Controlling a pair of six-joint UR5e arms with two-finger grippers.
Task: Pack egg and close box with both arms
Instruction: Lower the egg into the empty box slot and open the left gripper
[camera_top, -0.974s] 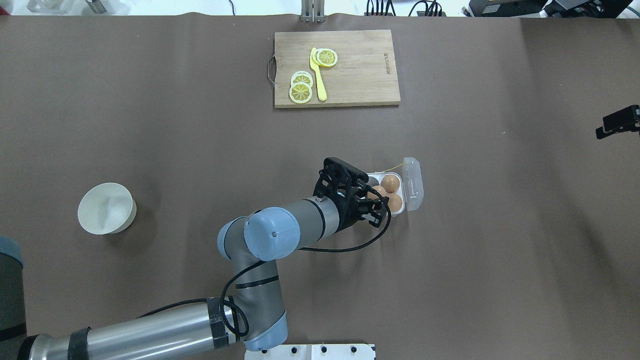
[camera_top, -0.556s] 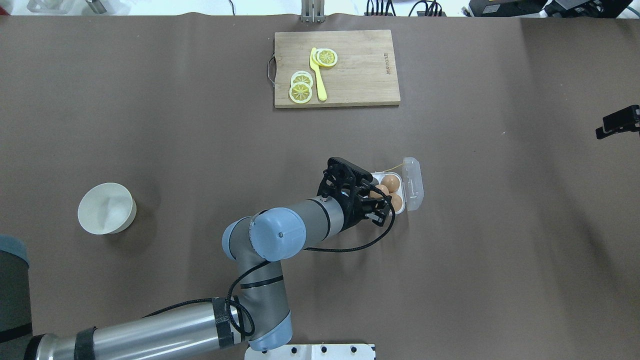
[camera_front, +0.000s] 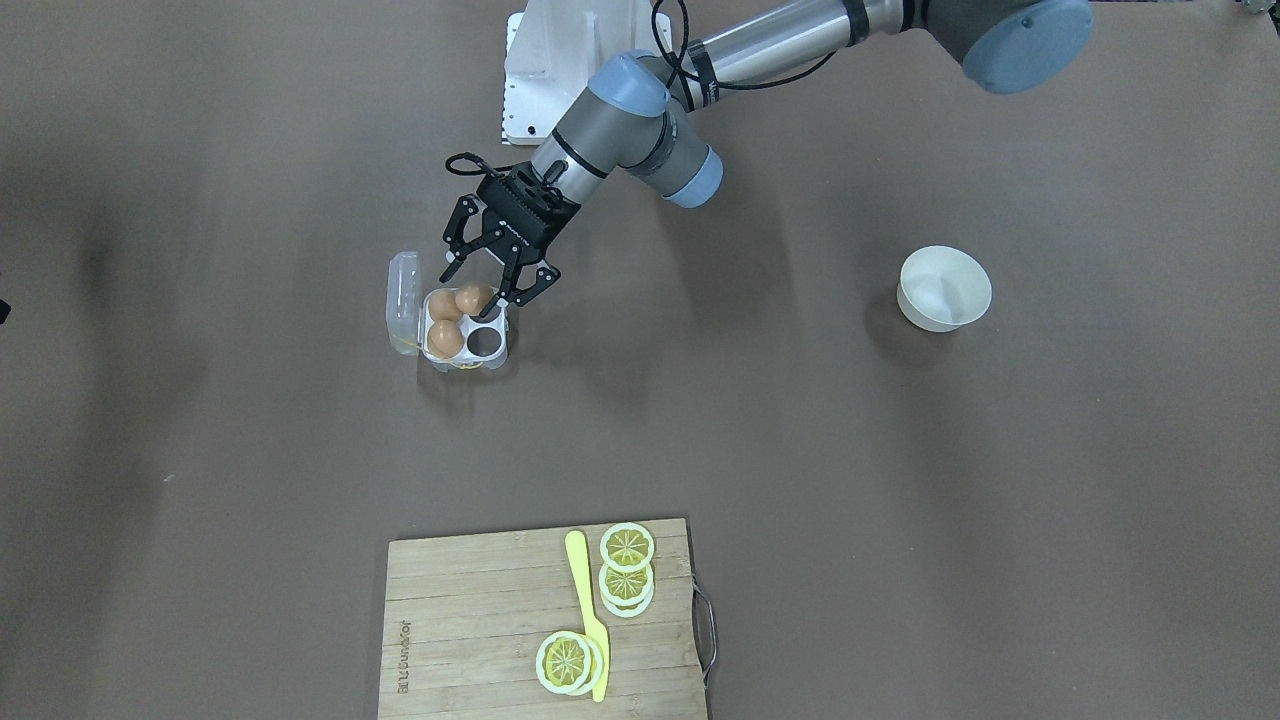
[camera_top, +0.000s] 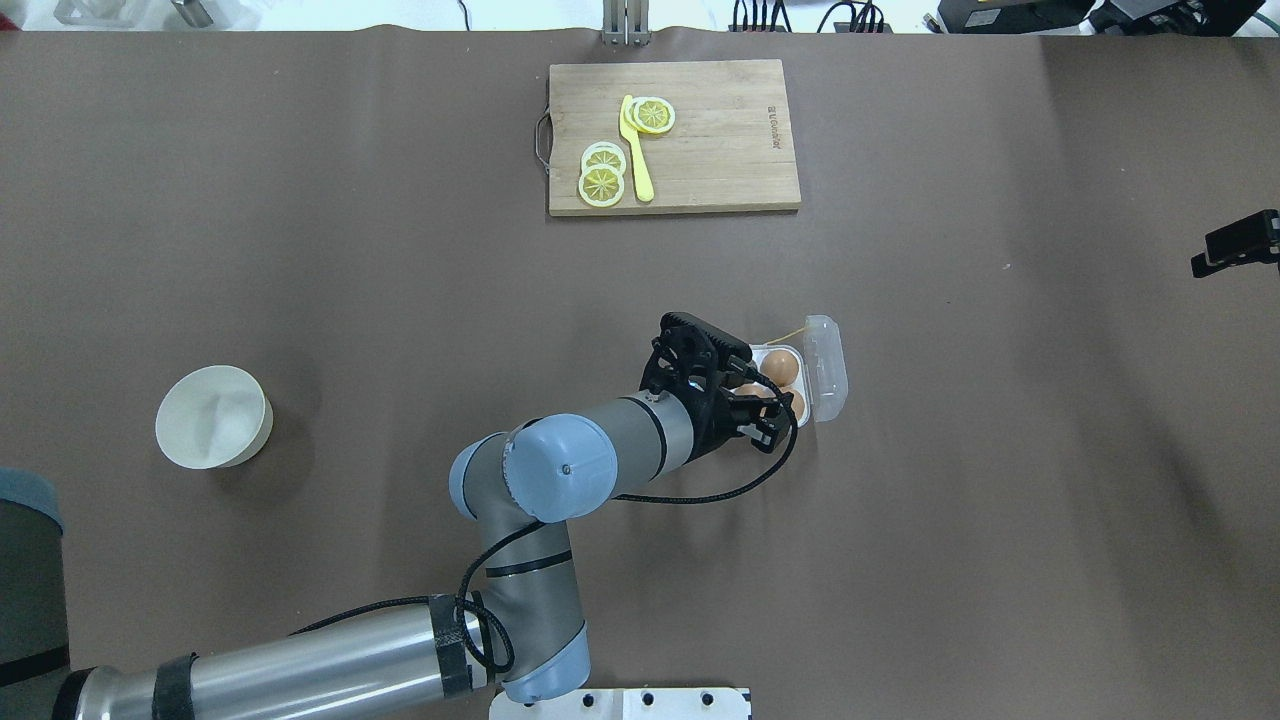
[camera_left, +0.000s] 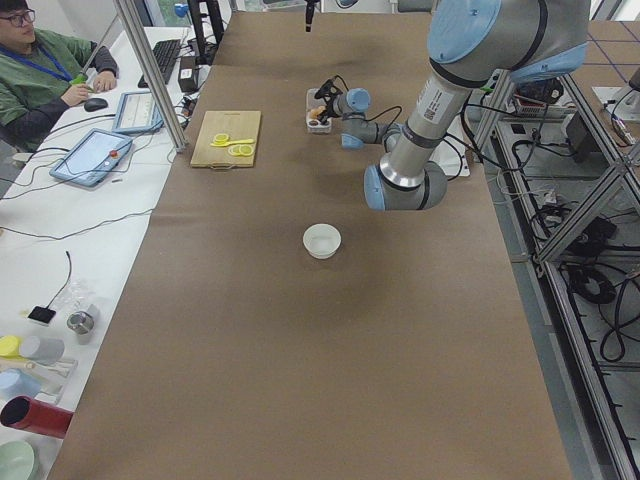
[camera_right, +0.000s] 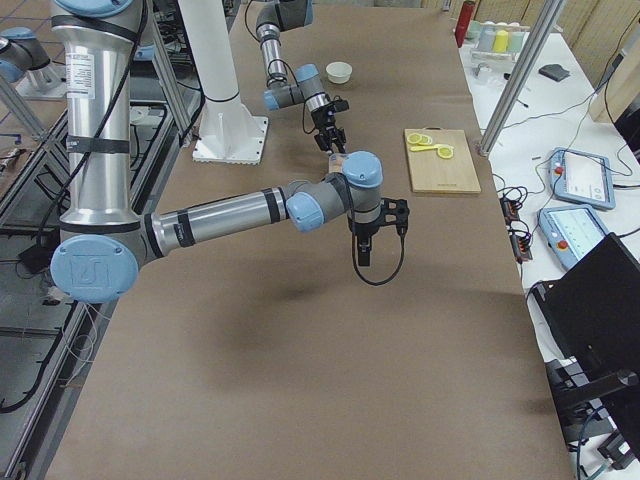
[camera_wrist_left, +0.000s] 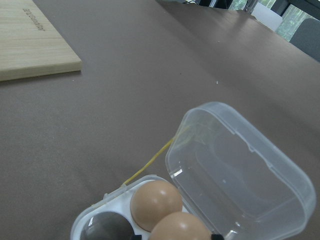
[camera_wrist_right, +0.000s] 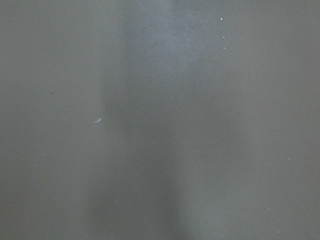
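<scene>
Pose, left arm (camera_top: 560, 470): upper tube low over the bench (camera_top: 1000, 550), elbow folded, forearm aimed at the box (camera_front: 484, 343). The left pincer (camera_front: 485, 285) is tilted forward and down over the near cells. Its jaws are about half open, with the egg (camera_front: 469, 298) just above a near cell directly between them (contact with the pads not discernible). Just past the fingertips, two further eggs (camera_wrist_left: 156, 204) fill the far cells; one cell shows as a dark cup. The box is thin clear plastic with round cups. Its hinged lid (camera_wrist_left: 240, 170) stands open beyond the pincer, glossy, with rounded corners. The eggs are smooth, matte, light brown. White lettering on the pincer body is too small to read. The right arm (camera_right: 230, 215) is stretched nearly level, wrist turned down. The right pincer (camera_right: 361, 258) hangs vertical, well apart from the box; it is fully open. A wooden board (camera_top: 673, 135) lies far ahead of the left pincer, its stamped mark illegible.
</scene>
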